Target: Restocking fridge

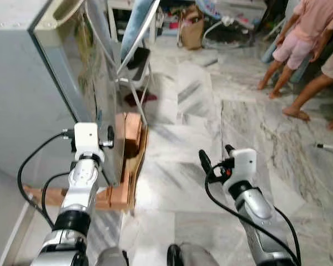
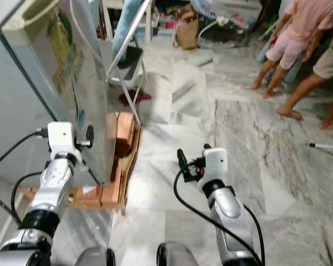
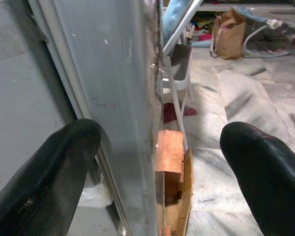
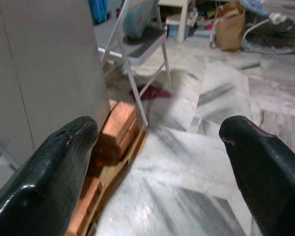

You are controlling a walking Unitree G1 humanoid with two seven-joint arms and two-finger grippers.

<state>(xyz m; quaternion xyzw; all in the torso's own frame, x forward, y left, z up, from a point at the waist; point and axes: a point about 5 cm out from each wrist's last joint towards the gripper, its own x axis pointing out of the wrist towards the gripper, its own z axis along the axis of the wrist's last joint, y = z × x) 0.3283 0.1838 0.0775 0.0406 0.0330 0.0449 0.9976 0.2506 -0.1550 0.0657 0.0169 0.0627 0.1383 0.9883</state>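
The grey fridge (image 1: pixel 22 94) stands on my left, its glossy silver door (image 1: pixel 83 72) facing right. My left gripper (image 3: pixel 162 147) is raised against the door's near edge. It is open, and in the left wrist view one finger (image 3: pixel 49 167) lies on the grey side while the other finger (image 3: pixel 265 167) lies on the floor side, with the door edge (image 3: pixel 132 123) between them. My right gripper (image 1: pixel 216 156) hangs open over the marble floor (image 1: pixel 177 183), holding nothing, well to the right of the fridge.
Wooden blocks and a board (image 1: pixel 130 138) prop the fridge's base. A white folding chair (image 1: pixel 136 55) and a red cloth (image 1: pixel 141 98) sit just beyond the door. Two people (image 1: pixel 299 39) stand barefoot at the far right. A brown bag (image 1: pixel 191 27) is at the back.
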